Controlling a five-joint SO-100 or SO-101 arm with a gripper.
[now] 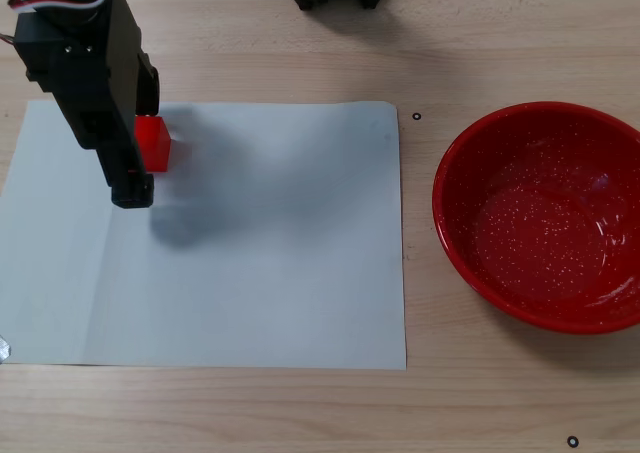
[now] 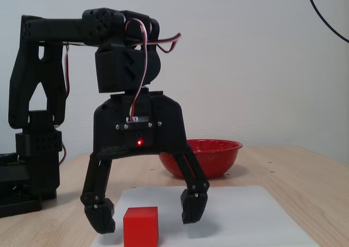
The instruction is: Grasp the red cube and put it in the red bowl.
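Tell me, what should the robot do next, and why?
Probably lower a bit more, then close. The tool is open, its fingers on either side of the red cube on the white paper, apparently not touching it yet.

The tabletop [image 1: 500, 33] is pale wood with a fine grain and a matt, smooth finish. On it lies a sheet of white paper [image 1: 260, 263], flat and matt, with one faint fold line. The red bowl [image 1: 545, 213] has a glossy, enamel-like surface with fine white speckles inside and bright reflections. The red cube [image 2: 140, 225] looks smooth and evenly matt. The arm [image 2: 131, 132] and its fingers [image 2: 193, 206] are black matt plastic with screw heads showing.
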